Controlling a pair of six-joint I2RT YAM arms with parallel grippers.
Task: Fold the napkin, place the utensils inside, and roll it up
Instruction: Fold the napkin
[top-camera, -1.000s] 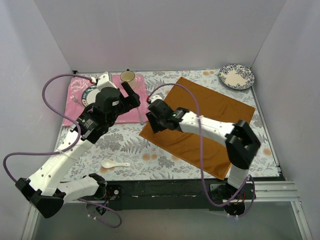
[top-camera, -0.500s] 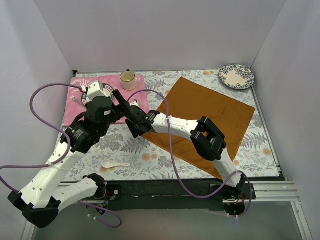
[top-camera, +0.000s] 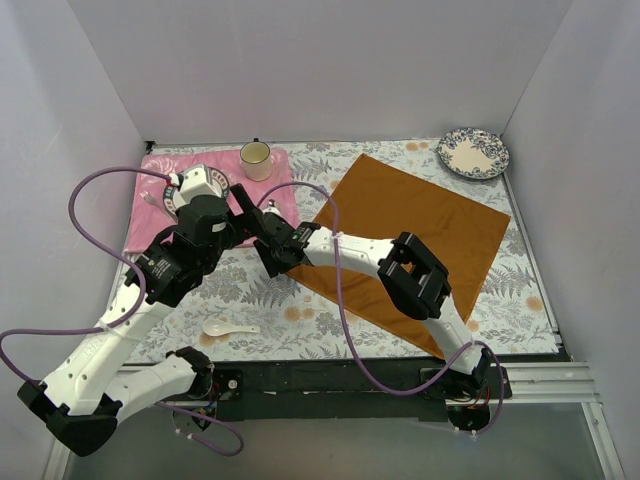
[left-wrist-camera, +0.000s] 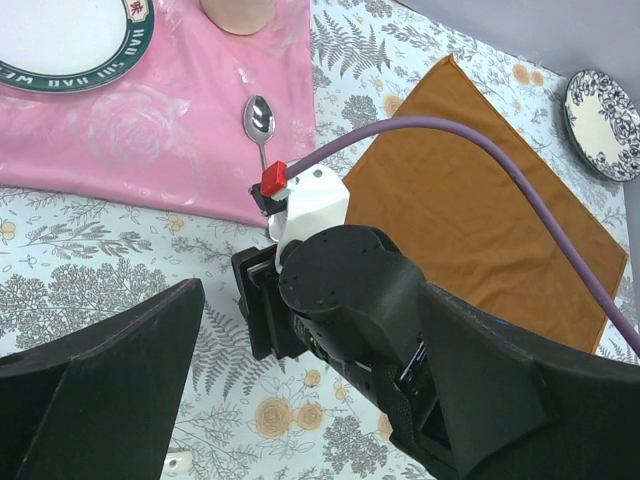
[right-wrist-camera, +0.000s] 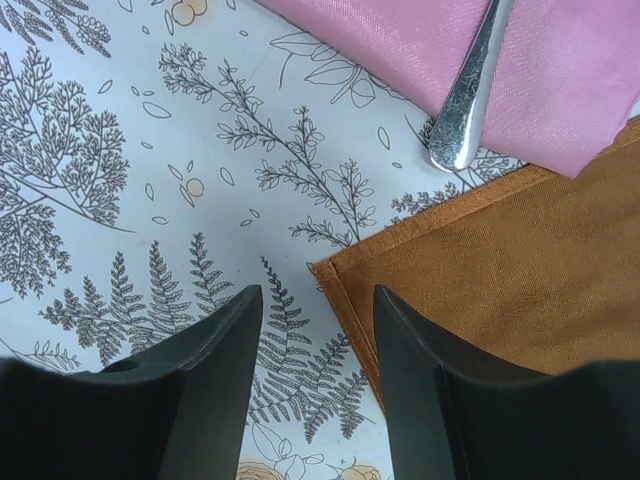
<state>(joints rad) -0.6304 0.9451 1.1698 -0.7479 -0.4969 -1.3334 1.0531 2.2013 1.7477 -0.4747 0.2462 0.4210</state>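
The rust-orange napkin (top-camera: 410, 235) lies flat and unfolded on the table's right half. My right gripper (top-camera: 268, 258) is open and low over its left corner. In the right wrist view the corner (right-wrist-camera: 335, 272) sits just ahead of the gap between the open fingers of the right gripper (right-wrist-camera: 315, 345). The white soup spoon (top-camera: 228, 327) lies near the front edge, left of the napkin. My left gripper (top-camera: 255, 208) is open and empty, hovering above the right arm's wrist, which fills the space between the fingers of the left gripper (left-wrist-camera: 310, 400).
A pink floral placemat (top-camera: 160, 215) at back left holds a green-rimmed plate (left-wrist-camera: 70, 40), a cup (top-camera: 256, 157) and a silver spoon (right-wrist-camera: 470, 95) close to the napkin corner. A blue-patterned plate (top-camera: 473, 152) stands at back right. The two arms are close together.
My right arm has reached left, bringing its gripper from over the napkin to the napkin's left corner. My left arm has drawn back and turned a little.
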